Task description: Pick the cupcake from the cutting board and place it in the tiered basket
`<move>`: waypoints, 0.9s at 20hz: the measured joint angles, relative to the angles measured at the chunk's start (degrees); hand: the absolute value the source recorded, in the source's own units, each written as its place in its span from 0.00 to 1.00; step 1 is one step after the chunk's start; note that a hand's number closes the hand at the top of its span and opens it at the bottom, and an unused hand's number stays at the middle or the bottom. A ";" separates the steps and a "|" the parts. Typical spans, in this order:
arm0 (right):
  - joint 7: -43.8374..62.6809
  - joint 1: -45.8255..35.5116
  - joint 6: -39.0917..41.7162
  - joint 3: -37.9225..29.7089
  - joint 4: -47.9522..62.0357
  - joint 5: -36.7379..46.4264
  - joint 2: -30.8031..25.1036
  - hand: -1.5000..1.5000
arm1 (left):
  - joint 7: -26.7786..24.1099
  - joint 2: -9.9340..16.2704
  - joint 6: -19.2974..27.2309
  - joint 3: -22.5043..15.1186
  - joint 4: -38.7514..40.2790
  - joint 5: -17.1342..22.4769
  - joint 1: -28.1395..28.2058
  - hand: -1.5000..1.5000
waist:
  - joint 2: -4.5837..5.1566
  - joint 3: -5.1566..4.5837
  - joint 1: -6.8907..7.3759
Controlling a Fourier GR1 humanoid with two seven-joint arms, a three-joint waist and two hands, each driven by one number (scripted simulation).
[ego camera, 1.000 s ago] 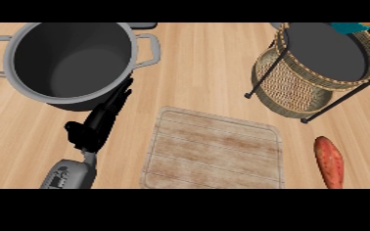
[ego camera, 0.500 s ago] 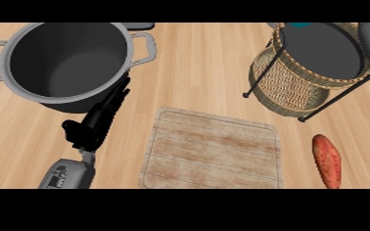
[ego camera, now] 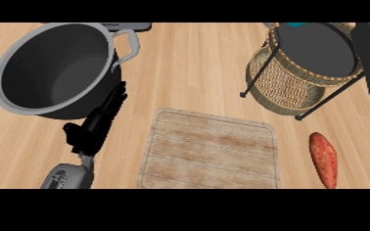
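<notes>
While I look down at the counter, my left hand (ego camera: 98,122) rests with straight fingers beside the pot (ego camera: 57,71). I see the cutting board (ego camera: 209,151) bare; a teal edge inside the top of the tiered basket (ego camera: 307,66) may be the cupcake (ego camera: 295,24), and a sweet potato (ego camera: 323,159) lies right of the board.

The whole view has slid rightward, carrying the tiered basket (ego camera: 307,71) toward centre.

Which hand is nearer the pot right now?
Left. The left hand lies against the pot at its lower right side; part of the right hand shows at the right edge of view.
</notes>
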 measured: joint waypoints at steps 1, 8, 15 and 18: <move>0.18 0.37 -0.89 -0.62 -0.65 -0.23 0.31 0.00 | 0.24 -0.67 0.64 -0.45 -0.19 -0.54 0.17 0.50 | 0.00 0.02 -0.08; -0.77 1.99 -10.23 -2.86 -3.33 4.49 -2.92 0.00 | 0.53 0.31 -0.49 1.17 0.10 -0.11 -0.21 0.50 | 0.20 -0.03 -0.23; -4.35 6.60 -18.67 -8.61 -6.51 8.43 -12.05 0.00 | 0.44 0.21 -0.46 1.37 -0.66 -0.22 0.88 0.50 | 0.12 0.00 -0.86; -8.37 11.82 -19.19 -14.18 -9.12 5.32 -14.84 0.00 | 0.45 0.37 -0.48 1.71 -0.82 -0.26 0.98 0.50 | 0.04 0.03 -1.40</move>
